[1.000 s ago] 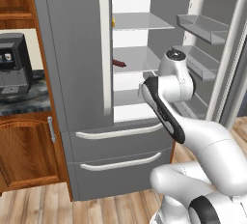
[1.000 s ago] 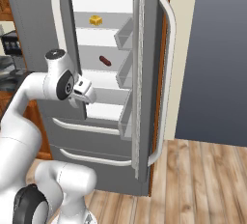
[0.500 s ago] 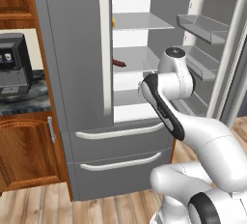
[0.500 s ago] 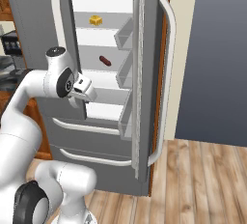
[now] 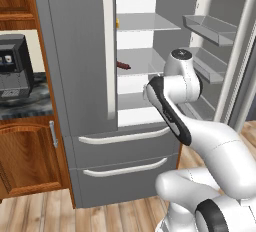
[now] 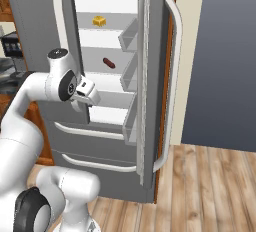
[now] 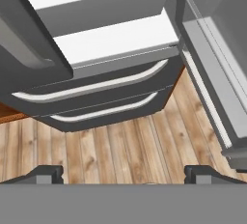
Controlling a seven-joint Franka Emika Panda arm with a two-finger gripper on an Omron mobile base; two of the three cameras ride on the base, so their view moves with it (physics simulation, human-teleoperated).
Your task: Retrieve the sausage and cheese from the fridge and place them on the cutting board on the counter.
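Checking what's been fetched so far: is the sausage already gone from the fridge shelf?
No, the sausage lies on a middle shelf of the fridge, one shelf below the cheese.

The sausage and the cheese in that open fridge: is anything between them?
In the right base view, the cheese sits one shelf above the sausage; between them lies just that white shelf.

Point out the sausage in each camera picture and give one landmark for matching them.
Left base view: sausage left of centre, at the closed door's edge, on the middle shelf.
Right base view: sausage upper centre-left, on the middle shelf, one shelf below the cheese.
Hand view: not in it; it looks down at the drawers and floor.
Shared landmark: the upper drawer handle.
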